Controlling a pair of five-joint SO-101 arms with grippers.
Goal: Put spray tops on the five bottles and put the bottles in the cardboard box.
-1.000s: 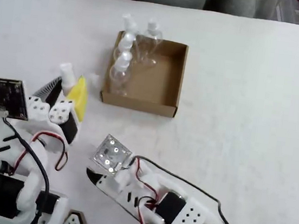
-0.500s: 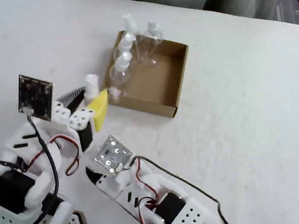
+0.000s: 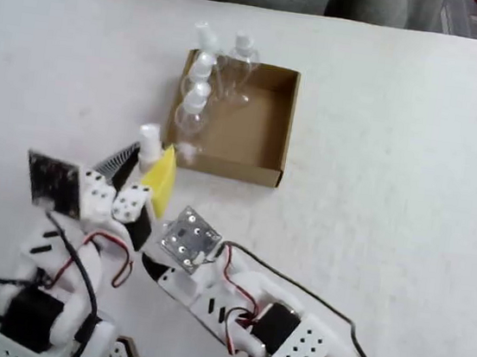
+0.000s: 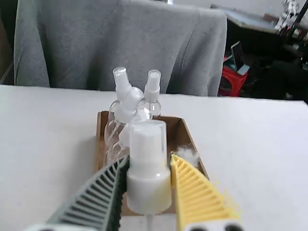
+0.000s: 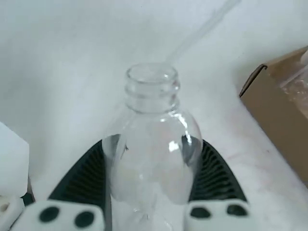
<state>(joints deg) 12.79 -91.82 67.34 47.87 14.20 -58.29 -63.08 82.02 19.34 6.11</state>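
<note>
Spray top (image 4: 148, 166) (clamped in left end effector (image 3: 147, 153)) carried nearer cardboard box (image 3: 222, 167).

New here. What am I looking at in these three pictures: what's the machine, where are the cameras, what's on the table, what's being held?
Two small robot arms sit side by side at a white table. The high view comes from a fixed camera looking down over it. The other two views come from a camera on each arm's wrist, looking out along that arm's gripper. On the table lies an open cardboard box with four clear bottles standing in it, tops already on. The left gripper, with one grey and one yellow finger, is shut on a white spray top, held upright near the box. The right gripper, with black fingers, is shut on a fifth bottle, whose neck is open with no top on it.
</note>
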